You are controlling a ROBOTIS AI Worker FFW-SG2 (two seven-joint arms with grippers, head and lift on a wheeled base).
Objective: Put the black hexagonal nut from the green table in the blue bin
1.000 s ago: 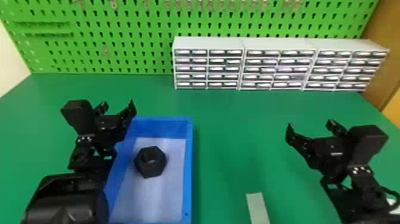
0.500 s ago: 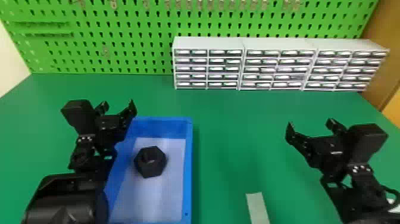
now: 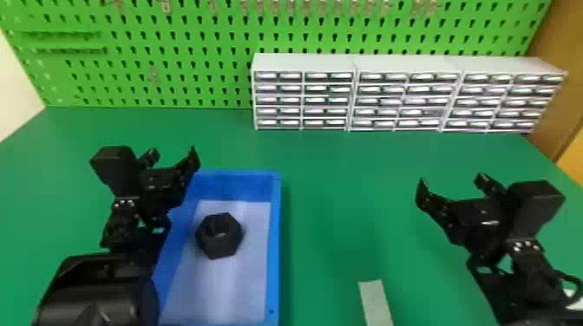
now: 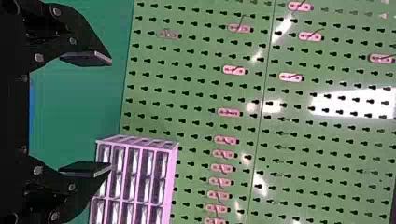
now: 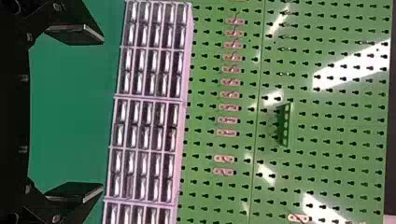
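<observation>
1. The black hexagonal nut (image 3: 219, 235) sits inside the blue bin (image 3: 274, 242) on the green table (image 3: 338, 173).
2. The left gripper (image 3: 173, 158) is at the bin's far left corner, perhaps partly above its rim; its fingers are spread, with nothing between them.
3. The right gripper (image 3: 451, 184) is well apart from the bin, on its right, fingers also wide and empty.

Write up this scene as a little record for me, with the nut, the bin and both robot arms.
nut: black nut, inside the blue bin
bin place: on the green table, toward the robot's left
left gripper: jaws apart, empty, by the bin's far left corner
right gripper: jaws apart, empty, right of the bin
background: drawer cabinets before a green pegboard
job: looks done
</observation>
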